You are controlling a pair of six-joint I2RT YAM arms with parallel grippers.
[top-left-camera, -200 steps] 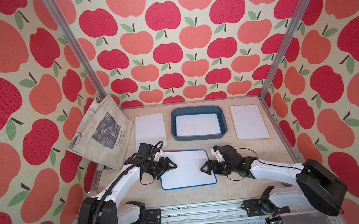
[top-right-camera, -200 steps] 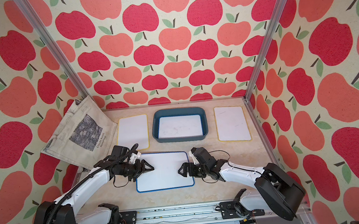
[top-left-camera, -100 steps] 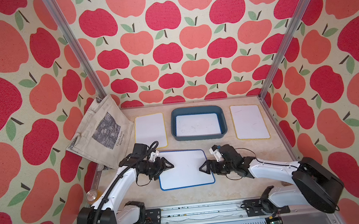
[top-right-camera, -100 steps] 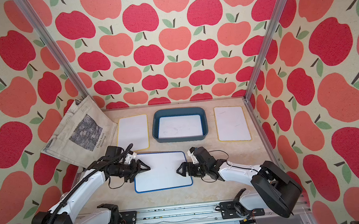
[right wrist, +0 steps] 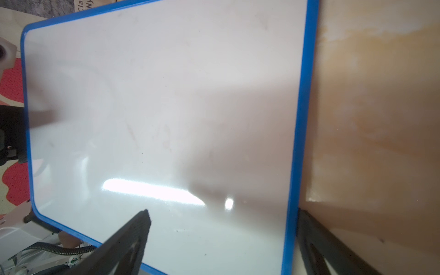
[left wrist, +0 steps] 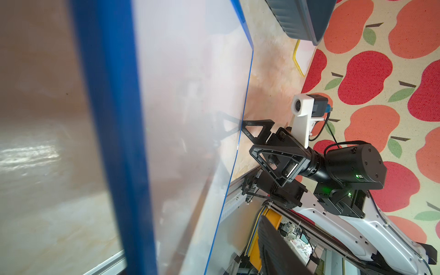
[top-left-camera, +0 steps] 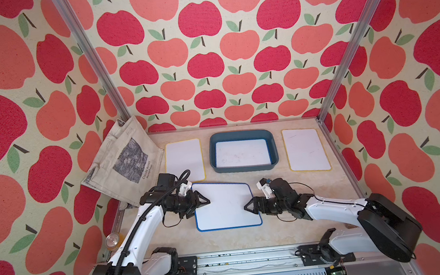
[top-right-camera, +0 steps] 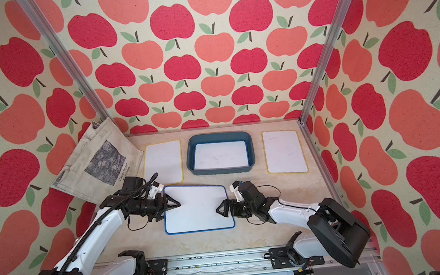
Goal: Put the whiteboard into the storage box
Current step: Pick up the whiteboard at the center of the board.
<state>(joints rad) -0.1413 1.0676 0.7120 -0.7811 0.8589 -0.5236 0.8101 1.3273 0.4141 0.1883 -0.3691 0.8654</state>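
A blue-framed whiteboard (top-left-camera: pixel 227 206) (top-right-camera: pixel 198 207) is at the front middle of the table, its left end raised. My left gripper (top-left-camera: pixel 201 207) (top-right-camera: pixel 171 210) straddles its left edge, jaws apart, one finger over the white face. My right gripper (top-left-camera: pixel 249 207) (right wrist: pixel 223 214) straddles the right edge, also open: one finger (right wrist: pixel 128 242) sits over the board and the other (right wrist: pixel 321 245) beyond the blue rim. The left wrist view shows the right gripper (left wrist: pixel 247 135) at that edge. The teal storage box (top-left-camera: pixel 244 168) (top-right-camera: pixel 220 171) stands behind the board with another whiteboard inside.
Two yellow-framed whiteboards flank the box, one on the left (top-left-camera: pixel 184 161) and one on the right (top-left-camera: pixel 306 149). A canvas tote bag (top-left-camera: pixel 125 161) leans at the back left corner. A can (top-left-camera: pixel 113 240) stands off the table's left edge. Aluminium posts mark the back corners.
The blue-framed whiteboard has slid slightly to the left. The left arm has drawn back a little and its jaws have narrowed. The right gripper has hardly moved.
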